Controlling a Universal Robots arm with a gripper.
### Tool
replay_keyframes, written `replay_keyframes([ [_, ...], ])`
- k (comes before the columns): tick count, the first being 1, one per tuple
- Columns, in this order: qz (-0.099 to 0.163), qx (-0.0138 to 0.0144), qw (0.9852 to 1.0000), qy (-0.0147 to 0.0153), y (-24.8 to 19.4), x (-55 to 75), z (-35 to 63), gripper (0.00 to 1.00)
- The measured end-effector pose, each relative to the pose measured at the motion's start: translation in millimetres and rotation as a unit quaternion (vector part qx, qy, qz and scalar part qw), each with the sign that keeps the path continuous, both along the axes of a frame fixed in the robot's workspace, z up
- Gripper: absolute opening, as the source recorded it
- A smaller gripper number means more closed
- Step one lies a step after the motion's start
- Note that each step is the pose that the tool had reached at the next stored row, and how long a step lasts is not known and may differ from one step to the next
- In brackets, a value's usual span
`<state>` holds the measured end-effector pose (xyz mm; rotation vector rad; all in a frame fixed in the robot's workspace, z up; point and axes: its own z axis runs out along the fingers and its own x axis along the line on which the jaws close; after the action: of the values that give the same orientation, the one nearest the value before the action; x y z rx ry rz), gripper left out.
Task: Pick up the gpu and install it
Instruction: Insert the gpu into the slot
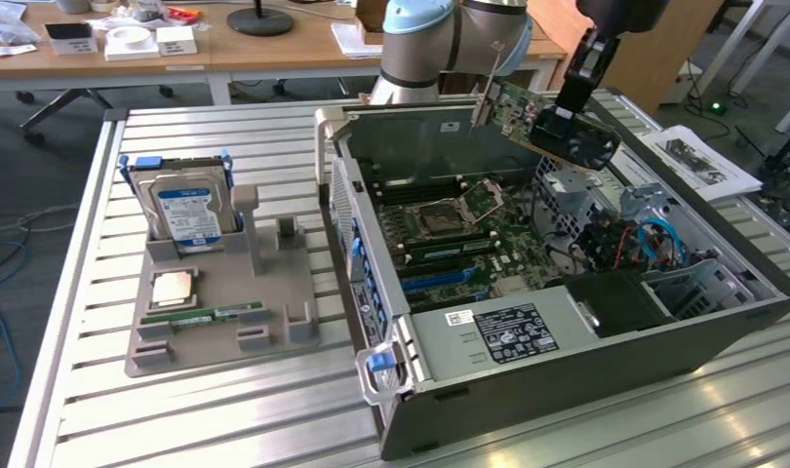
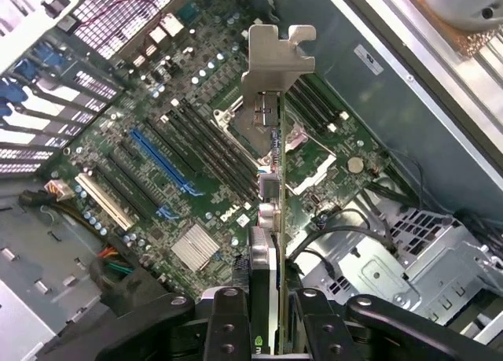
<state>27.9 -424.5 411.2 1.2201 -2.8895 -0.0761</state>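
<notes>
Silvery metal marks the far end of the gpu: its mounting bracket points away from the gripper. The fingers are clamped near the middle of the card, one on each flat face, so the card is held and carried clear of every surface.

Position of the card: in the exterior view it hangs above the rear part of the open computer case, near the back wall. It is tilted, and it touches neither the case nor the motherboard.

Axis: the long axis of the card runs straight out from the fingers to the bracket. The wrist view shows the card edge-on, as a thin line over the processor socket and the memory slots.

Governing relation: the blue expansion slot lies to one side of the card's edge, not beneath it. The slot's long axis appears to run at an angle to the card's long axis, although the edge-on view makes the exact angle hard to judge. The card is therefore judged lifted but not yet aligned or seated.
</notes>
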Motion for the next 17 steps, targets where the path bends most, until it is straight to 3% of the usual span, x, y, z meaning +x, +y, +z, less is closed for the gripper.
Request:
replay_keyframes([
  [6, 0.028, 0.0000, 0.9996, 0.0000, 0.0, -0.1, 0.0, 0.27],
  [17, 0.029, 0.0000, 0.9996, 0.0000, 0.0, -0.1, 0.0, 0.27],
])
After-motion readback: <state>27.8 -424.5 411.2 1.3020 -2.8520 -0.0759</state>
